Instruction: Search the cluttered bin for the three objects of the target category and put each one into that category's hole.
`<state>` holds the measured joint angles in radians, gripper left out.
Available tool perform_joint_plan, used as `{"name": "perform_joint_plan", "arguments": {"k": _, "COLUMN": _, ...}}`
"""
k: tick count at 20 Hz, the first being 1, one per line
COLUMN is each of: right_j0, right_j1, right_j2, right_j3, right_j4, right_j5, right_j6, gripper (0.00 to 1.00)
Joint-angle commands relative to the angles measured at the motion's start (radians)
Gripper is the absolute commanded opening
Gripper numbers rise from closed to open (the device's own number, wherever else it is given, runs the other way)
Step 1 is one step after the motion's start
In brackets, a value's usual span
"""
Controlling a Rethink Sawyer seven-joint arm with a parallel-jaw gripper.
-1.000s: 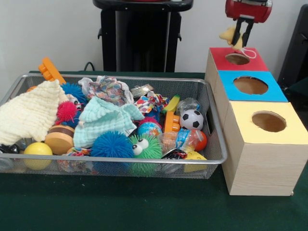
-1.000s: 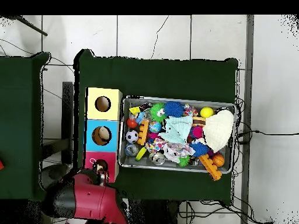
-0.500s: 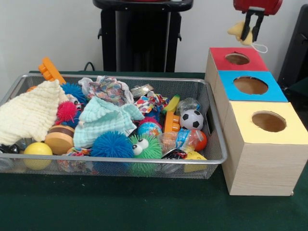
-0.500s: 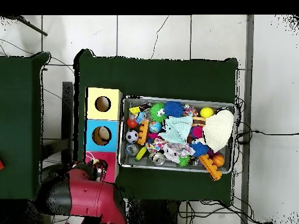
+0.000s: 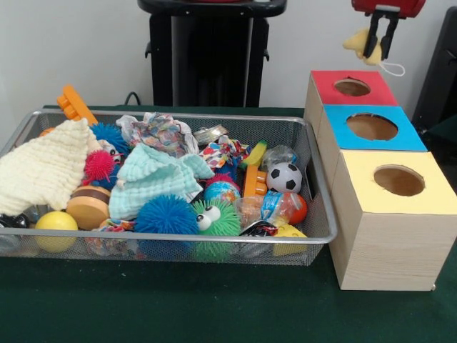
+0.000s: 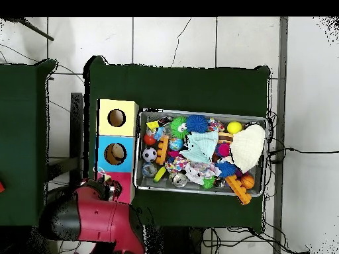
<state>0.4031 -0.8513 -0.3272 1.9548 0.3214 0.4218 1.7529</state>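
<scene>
The wire mesh bin sits on the green table, full of toys and cloths; it also shows in the overhead view. The red-surround hole is in the farthest section of the pale wooden box. My gripper hangs above and slightly to the right of that hole, shut on a small yellow toy with a white loop of string dangling from it. In the overhead view the red arm covers most of the red section, and the hole is hidden there.
The blue-surround hole and the yellow-surround hole lie nearer the camera in the same box. The bin holds a soccer ball, a green spiky toy with eyes, a blue spiky ball, a cream cloth and an orange brick.
My gripper has risen from just above the red hole and shifted slightly to the right, still holding the yellow toy. Nothing in the bin has moved.
</scene>
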Motion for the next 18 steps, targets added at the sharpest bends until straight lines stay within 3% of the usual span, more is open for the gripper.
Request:
{"name": "perform_joint_plan", "arguments": {"k": 1, "right_j0": -0.053, "right_j1": 0.011, "right_j2": 0.052, "right_j3": -0.013, "right_j4": -0.032, "right_j5": 0.055, "right_j6": 0.132, "gripper": 0.0}}
{"name": "perform_joint_plan", "arguments": {"k": 18, "right_j0": -0.071, "right_j1": 0.069, "right_j2": 0.09, "right_j3": 0.024, "right_j4": -0.037, "right_j5": -0.074, "right_j6": 0.149, "gripper": 0.0}}
